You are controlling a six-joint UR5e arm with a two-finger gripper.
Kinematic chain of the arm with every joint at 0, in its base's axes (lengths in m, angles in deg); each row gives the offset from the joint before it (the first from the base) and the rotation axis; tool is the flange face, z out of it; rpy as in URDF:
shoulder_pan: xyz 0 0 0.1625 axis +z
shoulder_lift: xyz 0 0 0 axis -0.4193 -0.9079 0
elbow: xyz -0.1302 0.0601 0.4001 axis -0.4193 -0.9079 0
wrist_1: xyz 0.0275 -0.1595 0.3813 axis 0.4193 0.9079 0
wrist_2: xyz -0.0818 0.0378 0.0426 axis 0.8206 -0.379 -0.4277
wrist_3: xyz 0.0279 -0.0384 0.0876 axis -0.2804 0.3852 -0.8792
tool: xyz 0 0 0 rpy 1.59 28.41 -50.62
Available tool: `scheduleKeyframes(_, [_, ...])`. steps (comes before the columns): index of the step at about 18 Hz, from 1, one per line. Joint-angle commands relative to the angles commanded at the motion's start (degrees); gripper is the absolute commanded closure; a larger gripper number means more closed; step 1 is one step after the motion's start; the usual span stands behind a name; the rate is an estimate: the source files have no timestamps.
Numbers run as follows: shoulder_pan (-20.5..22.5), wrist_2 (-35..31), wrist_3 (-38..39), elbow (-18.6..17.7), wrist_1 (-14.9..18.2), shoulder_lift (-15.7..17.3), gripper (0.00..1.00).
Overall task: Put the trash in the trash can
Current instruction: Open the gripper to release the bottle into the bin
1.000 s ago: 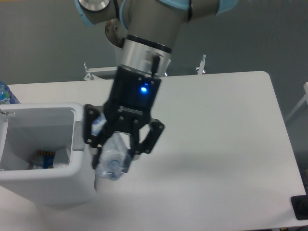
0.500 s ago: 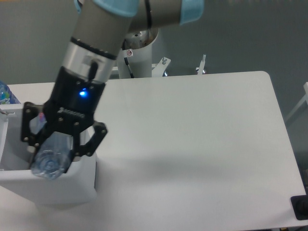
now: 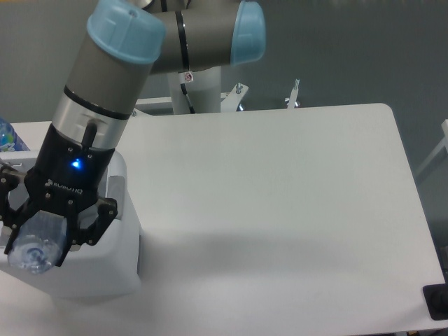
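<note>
Gripper (image 3: 43, 234) at lower left of frame, jaws clamped on the bottle (image 3: 33, 245); the clear crushed body sits between the black fingers (image 3: 89, 222), its round end toward the camera. Bottle is up in the air, directly over the bin (image 3: 120, 231), not resting on anything visible. Bin is at far lower left on the table (image 3: 280, 203), mostly hidden by the arm (image 3: 105, 98); only its right wall and part of the rim show, inside can't be seen. Blue LED lit on the gripper body. Arm w/ light-blue caps runs from top centre down to left. A 2nd bottle's (image 3: 7, 136) blue-label edge shows at left edge, behind the bin. Paper wad: can't tell where.
</note>
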Motion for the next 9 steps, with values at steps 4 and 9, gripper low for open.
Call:
scheduleKeyframes(4, [0.35,-0.09,-2.28,0.09,0.0,0.44,0.0])
scheduleKeyframes(9, [1.76,-0.7,-2.46,0.09,0.09,1.31,0.0])
